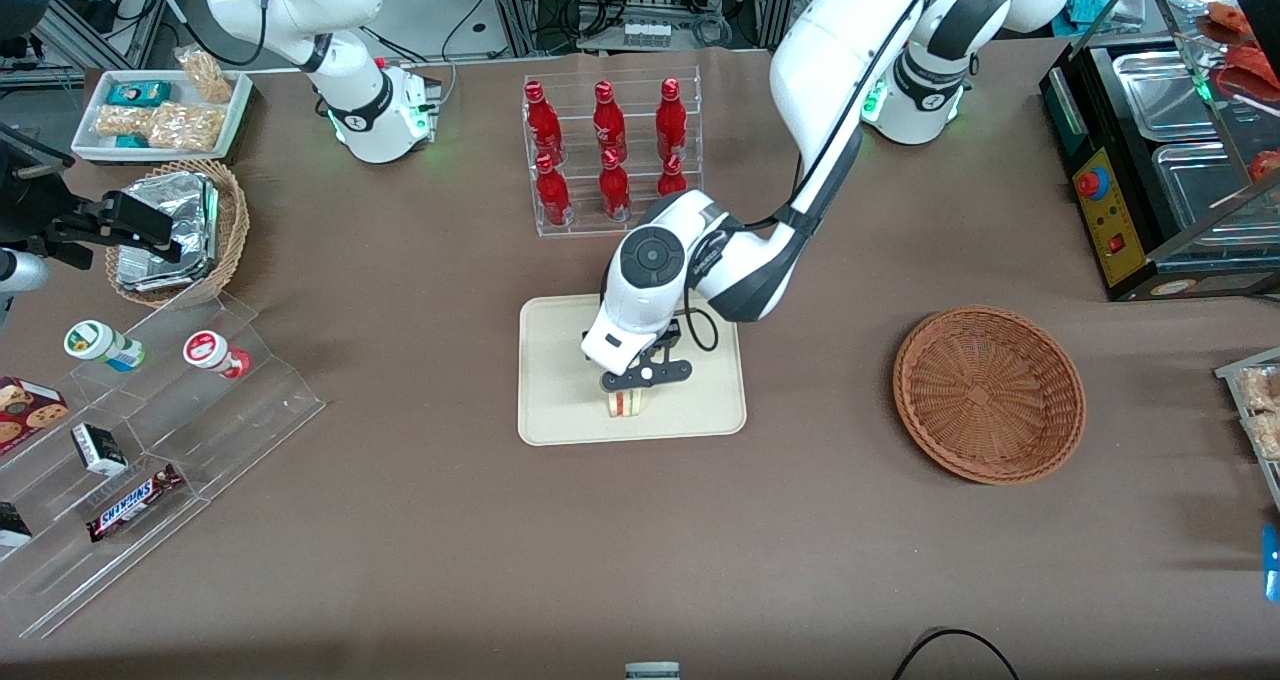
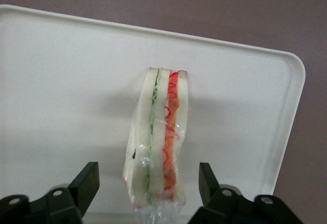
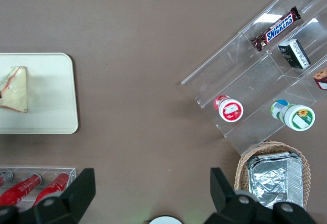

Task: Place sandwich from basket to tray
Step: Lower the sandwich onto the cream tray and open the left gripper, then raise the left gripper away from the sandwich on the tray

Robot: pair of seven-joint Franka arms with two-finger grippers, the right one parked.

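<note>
The sandwich (image 1: 627,404) rests on the cream tray (image 1: 560,400), near the tray's middle. Its red and green filling layers (image 2: 158,142) face my wrist camera, with clear wrap around it. My left gripper (image 1: 640,378) hovers just above it and is open. One dark finger (image 2: 84,185) and the other finger (image 2: 208,183) stand on either side of the sandwich, with a gap to each. The reddish-brown wicker basket (image 1: 988,393) sits toward the working arm's end of the table with nothing in it. The right wrist view also shows the sandwich (image 3: 15,89) lying on the tray (image 3: 51,112).
A clear rack of red bottles (image 1: 605,155) stands farther from the front camera than the tray. A stepped acrylic shelf of snacks (image 1: 150,430), a tan basket with foil packets (image 1: 180,230) and a white snack tray (image 1: 165,110) lie toward the parked arm's end. A black appliance (image 1: 1160,160) stands near the wicker basket.
</note>
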